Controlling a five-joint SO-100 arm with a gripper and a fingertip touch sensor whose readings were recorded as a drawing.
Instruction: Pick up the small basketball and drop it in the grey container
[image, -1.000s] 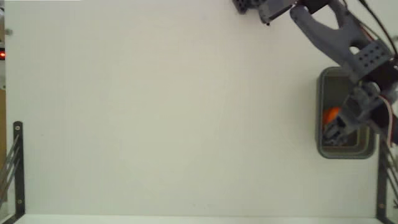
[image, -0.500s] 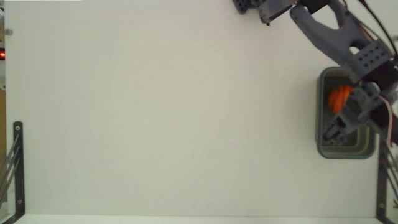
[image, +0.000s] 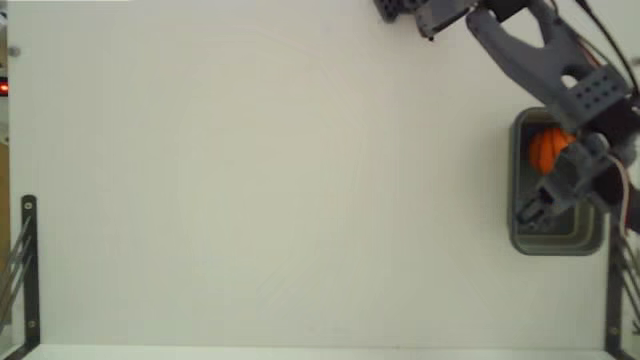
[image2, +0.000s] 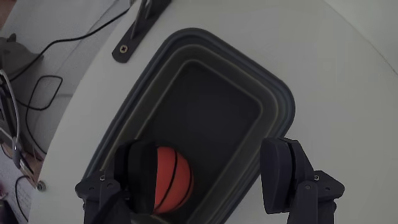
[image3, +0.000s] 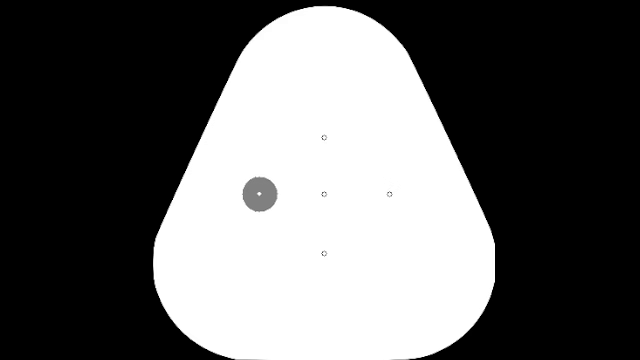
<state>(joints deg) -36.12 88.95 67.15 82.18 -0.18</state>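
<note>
Wrist view shows gripper (image2: 211, 171) spread above small basketball (image2: 171, 178).

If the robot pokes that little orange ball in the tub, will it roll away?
Probably it rolls: the small basketball is round and lies loose, since the open tool isn't pinching it. It likely won't get far, because the deep walls of the grey container surround it. It looks light for its size, though that's a guess.

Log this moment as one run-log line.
gripper: open, above tub | small basketball: released, inside grey container, beside left finger in wrist view | table: nothing else on it
</note>
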